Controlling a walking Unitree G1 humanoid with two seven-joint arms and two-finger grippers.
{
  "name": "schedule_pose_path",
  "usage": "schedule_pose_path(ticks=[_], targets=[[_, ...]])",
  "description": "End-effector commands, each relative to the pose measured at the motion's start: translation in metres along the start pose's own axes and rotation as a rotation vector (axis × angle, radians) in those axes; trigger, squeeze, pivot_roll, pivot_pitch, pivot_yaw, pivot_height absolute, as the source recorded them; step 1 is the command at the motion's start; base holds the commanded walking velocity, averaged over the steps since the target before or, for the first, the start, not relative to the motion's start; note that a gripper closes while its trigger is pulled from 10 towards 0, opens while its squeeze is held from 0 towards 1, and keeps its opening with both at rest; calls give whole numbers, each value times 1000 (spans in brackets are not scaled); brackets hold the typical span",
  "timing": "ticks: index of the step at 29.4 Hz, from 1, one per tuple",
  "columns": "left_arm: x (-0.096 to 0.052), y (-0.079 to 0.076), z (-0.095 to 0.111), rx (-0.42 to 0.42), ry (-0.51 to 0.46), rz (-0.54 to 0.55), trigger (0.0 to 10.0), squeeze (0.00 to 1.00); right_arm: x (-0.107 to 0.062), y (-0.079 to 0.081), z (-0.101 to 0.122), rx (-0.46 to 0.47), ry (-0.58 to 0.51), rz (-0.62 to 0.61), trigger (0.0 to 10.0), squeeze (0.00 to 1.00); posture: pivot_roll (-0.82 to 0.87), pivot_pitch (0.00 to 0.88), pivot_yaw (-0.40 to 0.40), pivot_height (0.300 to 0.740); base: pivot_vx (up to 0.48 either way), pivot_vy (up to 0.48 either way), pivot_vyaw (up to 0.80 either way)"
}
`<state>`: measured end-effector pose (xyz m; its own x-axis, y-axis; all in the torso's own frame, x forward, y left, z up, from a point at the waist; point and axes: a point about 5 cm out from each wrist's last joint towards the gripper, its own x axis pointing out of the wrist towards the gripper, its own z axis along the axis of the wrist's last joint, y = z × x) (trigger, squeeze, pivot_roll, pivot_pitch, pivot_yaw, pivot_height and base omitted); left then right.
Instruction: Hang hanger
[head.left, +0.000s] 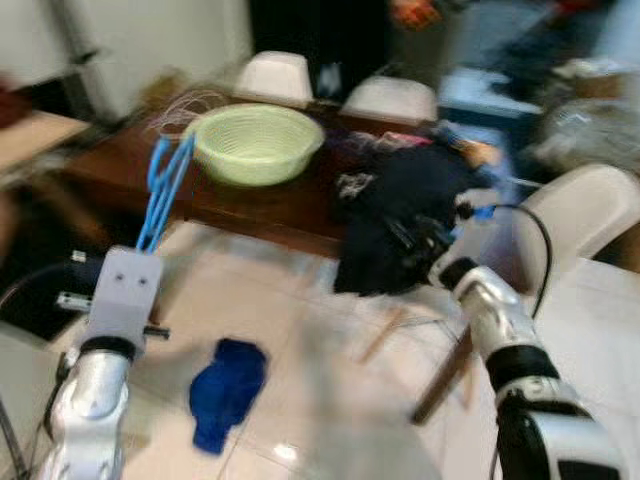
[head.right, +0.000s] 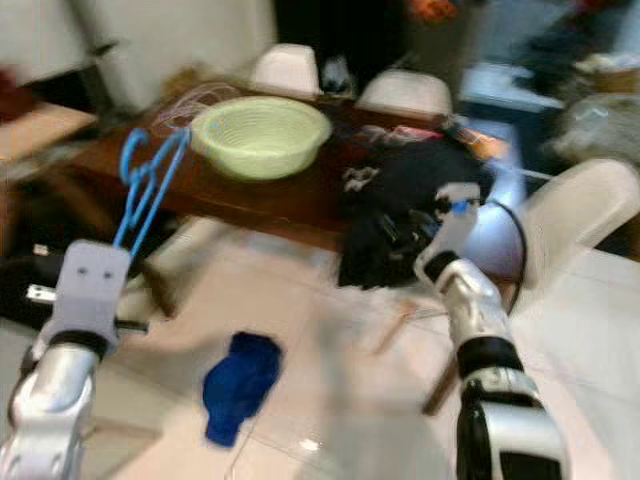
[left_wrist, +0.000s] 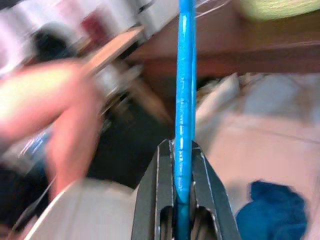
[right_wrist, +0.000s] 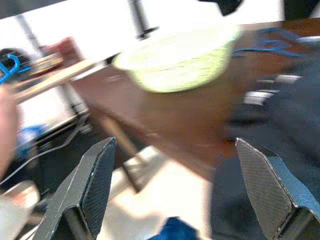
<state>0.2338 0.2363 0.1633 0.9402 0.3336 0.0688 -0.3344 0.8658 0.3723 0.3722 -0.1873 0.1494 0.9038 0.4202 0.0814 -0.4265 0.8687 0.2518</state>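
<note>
Left tool (left_wrist: 182, 165) clenches a blue hanger (head.left: 165, 190) (upright); right tool (right_wrist: 175, 185) gapes near dark clothing (head.left: 400, 215).

A lived-in home dining room. Dark wooden table (head.left: 250, 205) with white chairs (head.left: 275, 75), tiled floor (head.left: 330, 400), scattered clothes (head.left: 228, 388).

head stereo: down at table (head.left: 250, 205) | wrists: along fingers

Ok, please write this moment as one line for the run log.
left end effector: shut on blue hanger | right end effector: open, near dark garment | blue cloth: on floor
</note>
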Motion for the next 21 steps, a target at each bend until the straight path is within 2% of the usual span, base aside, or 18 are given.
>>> schedule_pose_path(ticks=[1, 3, 6, 9, 21], targets=[[1, 3, -3, -49, 26, 19, 10000, 0, -2, -1, 2, 4, -9, 5, 10000, 0, 166, 15, -82, 740, 0, 0, 800], [1, 8, -7, -83, 48, 44, 10000, 0, -2, -3, 2, 33, -14, -13, 10000, 0, 168, 15, -82, 740, 0, 0, 800], [0, 10, -9, -92, 52, 49, 10000, 0, -2, -4, 1, 30, -9, -26, 10000, 0, 170, 15, -81, 740, 0, 0, 700], [0, 11, -9, -95, 50, 51, 10000, 0, -2, -6, 0, 24, 8, -55, 10000, 0, 172, 15, -83, 740, 0, 0, 0], [0, 16, -5, -116, 28, 67, 10000, 0, -1, -5, 0, 26, 14, -63, 10000, 0, 173, 13, -83, 740, 332, 0, 0]])
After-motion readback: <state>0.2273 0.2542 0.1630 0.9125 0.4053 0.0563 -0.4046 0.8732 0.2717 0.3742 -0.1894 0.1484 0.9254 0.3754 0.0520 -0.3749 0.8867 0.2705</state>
